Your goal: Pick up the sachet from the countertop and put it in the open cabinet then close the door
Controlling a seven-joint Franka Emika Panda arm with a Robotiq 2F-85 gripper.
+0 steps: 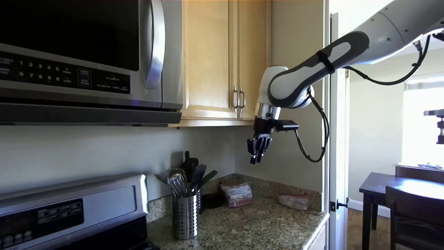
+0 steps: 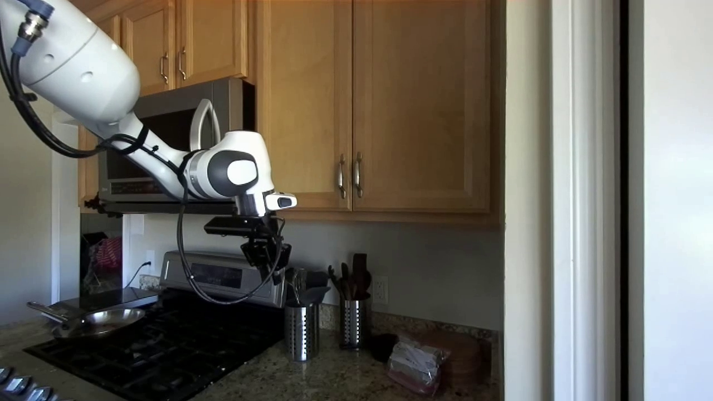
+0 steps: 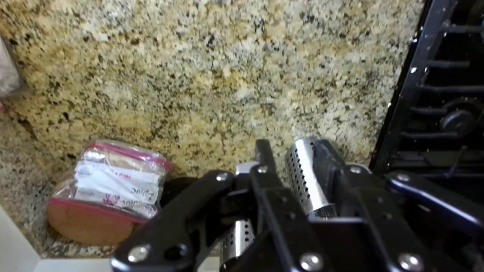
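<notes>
Since both doors of the cabinet sit flush above the steel holder nearer the stove, you can judge the closing done, though that proves nothing about the rest. You cannot tell where the sachet is: nothing on the surface is surely it, and the cabinet's inside is hidden. It may well be stowed already, in which case little is left for you but to back off; if not, opening, lifting, placing and closing all remain. Your claw hangs higher than the holder and well apart from it, standing moderately wide, with nothing gripped.

Beyond the holder, away from the stove, you see a zip bag of clear, crinkled film with pink seams and a white label, overlapping a tan, round-edged piece. Farther from the holder lies a pale, soft-looking bag; you would hardly call either a small sachet. The holder itself is a shiny cylinder punched with rows of holes. Under it, the surface is speckled stone, cream, brown and black. Above it, the doors are smooth, framed, honey-coloured wood with slim silver handles.
</notes>
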